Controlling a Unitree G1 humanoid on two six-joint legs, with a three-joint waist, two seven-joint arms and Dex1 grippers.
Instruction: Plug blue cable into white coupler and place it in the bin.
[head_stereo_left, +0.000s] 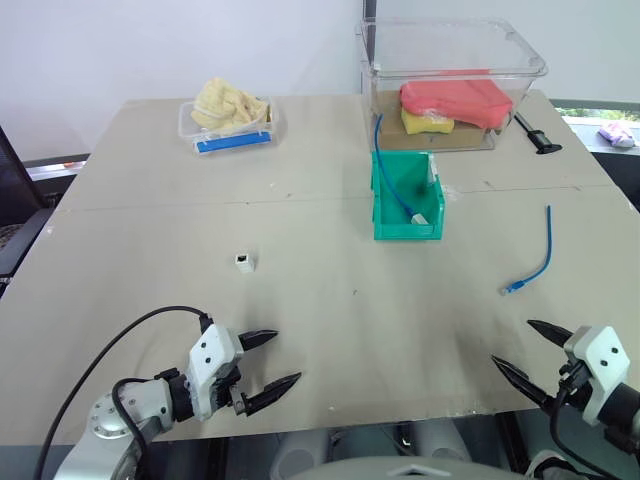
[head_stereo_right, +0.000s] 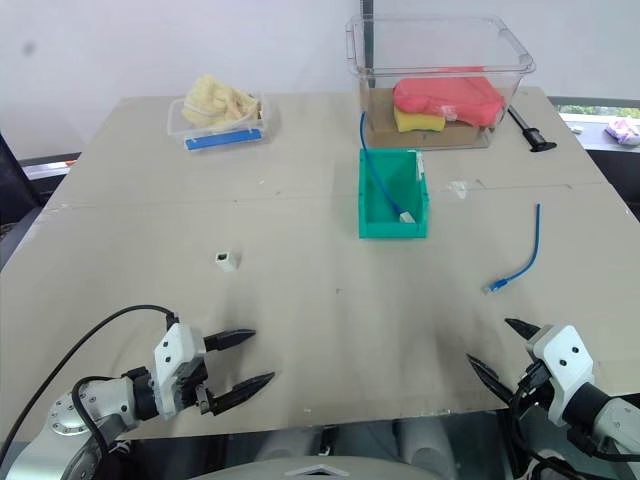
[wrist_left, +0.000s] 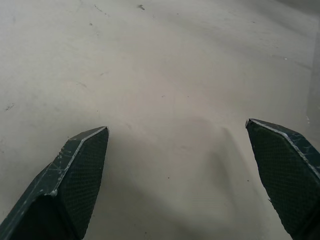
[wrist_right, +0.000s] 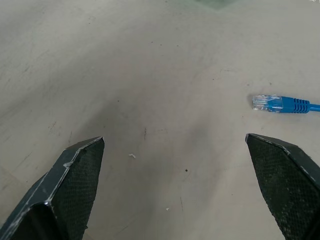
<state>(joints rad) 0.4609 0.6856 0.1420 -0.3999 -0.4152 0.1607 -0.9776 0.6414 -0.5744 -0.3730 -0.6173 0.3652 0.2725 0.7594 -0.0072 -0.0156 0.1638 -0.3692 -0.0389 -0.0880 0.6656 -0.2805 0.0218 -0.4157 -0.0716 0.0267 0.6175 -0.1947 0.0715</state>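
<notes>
The blue cable (head_stereo_left: 541, 256) lies curved on the table at the right, its clear plug (wrist_right: 267, 103) at the near end. The tiny white coupler (head_stereo_left: 245, 262) sits alone left of centre. Beyond the middle stands the green bin (head_stereo_left: 408, 230), with a second blue cable (head_stereo_left: 390, 175) draped over its back rim into it. My left gripper (head_stereo_left: 288, 356) hovers open and empty near the front edge, nearer than the coupler. My right gripper (head_stereo_left: 510, 342) is open and empty too, a short way nearer than the cable's plug. The left wrist view looks past the open fingers onto bare tabletop; the right one also shows the blue cable's plug.
A large clear tub (head_stereo_left: 450, 50) holding red and yellow sponges stands behind the bin. At the back left is a shallow clear tray (head_stereo_left: 187, 125) with a yellowish cloth. A black tool (head_stereo_left: 537, 135) lies beside the tub. The table's front edge runs just below both grippers.
</notes>
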